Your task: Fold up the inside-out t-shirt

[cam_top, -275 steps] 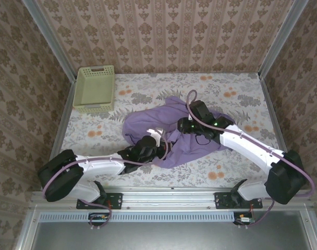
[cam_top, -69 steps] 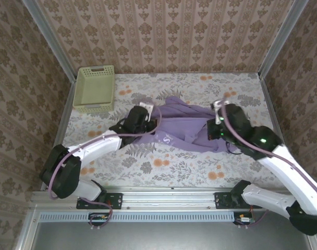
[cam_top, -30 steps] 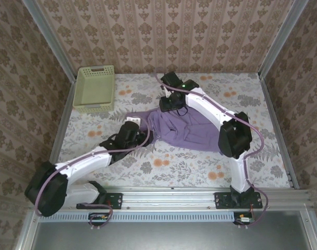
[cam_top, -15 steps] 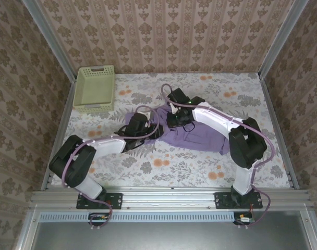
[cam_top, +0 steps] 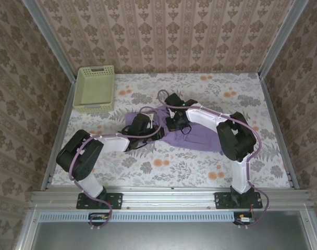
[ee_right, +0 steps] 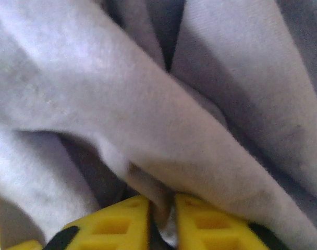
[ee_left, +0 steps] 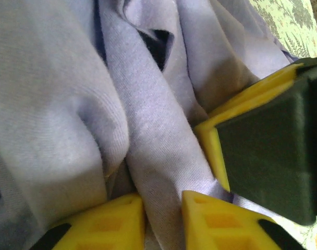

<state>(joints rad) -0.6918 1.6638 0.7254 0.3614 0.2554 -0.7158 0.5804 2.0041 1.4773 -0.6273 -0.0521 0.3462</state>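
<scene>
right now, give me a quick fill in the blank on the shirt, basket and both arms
The green basket stands in the table's far ____ corner.
The crumpled shirt is ____ in colour.
The left jaws and right jaws are each ____ on a fold of shirt.
Missing: left; purple; closing.

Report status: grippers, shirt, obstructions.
Left gripper closing on t-shirt fold. Right gripper likewise. Shirt bunched, mid-table. Basket apart, far-left corner.

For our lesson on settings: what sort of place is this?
Probably a robot test booth: wallpapered panels in metal framing, a flowered table, and left arm and right arm bolted to a rail.
</scene>
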